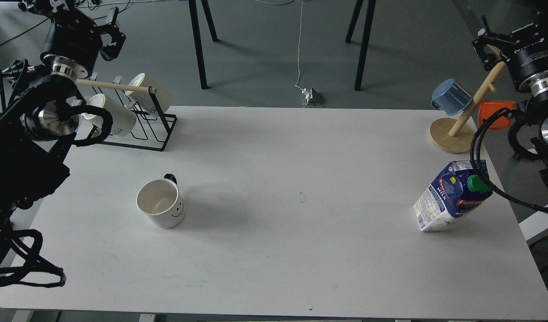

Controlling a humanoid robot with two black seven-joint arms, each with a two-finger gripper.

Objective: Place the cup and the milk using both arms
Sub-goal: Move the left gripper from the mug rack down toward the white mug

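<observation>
The left pincer [109, 36] hangs raised at the far left edge of the tabletop [274, 250], its fingers spread and holding nothing. The cup [160, 203] stands upright well below and a little to the right of it, out on open tabletop, untouched. The right pincer [484, 47] is lifted at the far right; its fingers are spread too. The milk [453, 197] stands well below it, slightly to its left, free of any grip. By my reading nothing is done yet: both grasps and both placements remain.
</observation>
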